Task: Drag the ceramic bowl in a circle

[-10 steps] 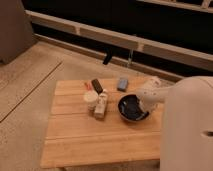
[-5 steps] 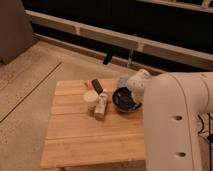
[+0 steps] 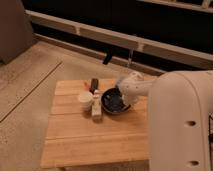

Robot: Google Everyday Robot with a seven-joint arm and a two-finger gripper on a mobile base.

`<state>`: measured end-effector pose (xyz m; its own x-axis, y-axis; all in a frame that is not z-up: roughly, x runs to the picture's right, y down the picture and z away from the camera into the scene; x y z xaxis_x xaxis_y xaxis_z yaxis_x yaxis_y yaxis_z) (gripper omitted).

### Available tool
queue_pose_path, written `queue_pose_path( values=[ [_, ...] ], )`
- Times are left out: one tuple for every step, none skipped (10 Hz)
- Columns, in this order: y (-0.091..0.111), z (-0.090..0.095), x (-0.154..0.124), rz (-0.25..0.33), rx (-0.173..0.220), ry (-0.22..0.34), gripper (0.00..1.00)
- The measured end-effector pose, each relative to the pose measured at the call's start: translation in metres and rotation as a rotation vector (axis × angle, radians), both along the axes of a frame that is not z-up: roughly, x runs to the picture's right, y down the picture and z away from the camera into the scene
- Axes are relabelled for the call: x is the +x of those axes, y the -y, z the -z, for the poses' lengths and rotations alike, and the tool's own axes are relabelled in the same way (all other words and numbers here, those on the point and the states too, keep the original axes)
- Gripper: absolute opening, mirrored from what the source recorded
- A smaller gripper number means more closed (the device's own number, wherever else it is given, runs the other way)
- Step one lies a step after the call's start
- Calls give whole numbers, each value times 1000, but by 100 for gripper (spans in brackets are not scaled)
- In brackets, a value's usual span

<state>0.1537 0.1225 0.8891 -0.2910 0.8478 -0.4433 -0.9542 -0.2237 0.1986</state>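
A small white cup sits on the wooden counter. Everything here is told from that cup.

The ceramic bowl is near the cup, on its right side as we look. It is dark and shiny, with pale glints inside, and it is wider than the cup. It sits flat on the counter.

A pale block lies between the cup and the bowl. It is just beside the cup and looks like it touches the bowl's edge.

Behind the cup, closer to the far edge of the counter, there is a dark thing. A little orange thing is right next to it.

The big white robot arm comes in from the right, well past the bowl from the cup. Its round wrist bends down over the far side of the bowl, the side away from the cup. The jaws are down at that rim of the bowl and they are clenched. The wrist hides them, so I cannot tell if they pinch the rim or only press on it.

The speckled floor spreads out to the left of the cup, beyond the counter.
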Motion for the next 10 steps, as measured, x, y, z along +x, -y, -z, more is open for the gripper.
queue_pose_path(
  values=[
    [-11,17,6,-27,8,6,0],
    [-16,25,16,-42,13,-3,0],
    [-21,33,30,-56,14,-24,0],
    [-27,38,50,-67,11,-56,0],
    [-32,42,73,-75,1,-100,0],
    [-33,42,89,-80,-8,-131,0],
    [-32,37,110,-82,-20,-177,0],
    [-26,32,119,-75,-21,-194,0],
    [-17,24,126,-64,-21,-212,0],
    [-6,14,129,-49,-22,-224,0]
  ],
)
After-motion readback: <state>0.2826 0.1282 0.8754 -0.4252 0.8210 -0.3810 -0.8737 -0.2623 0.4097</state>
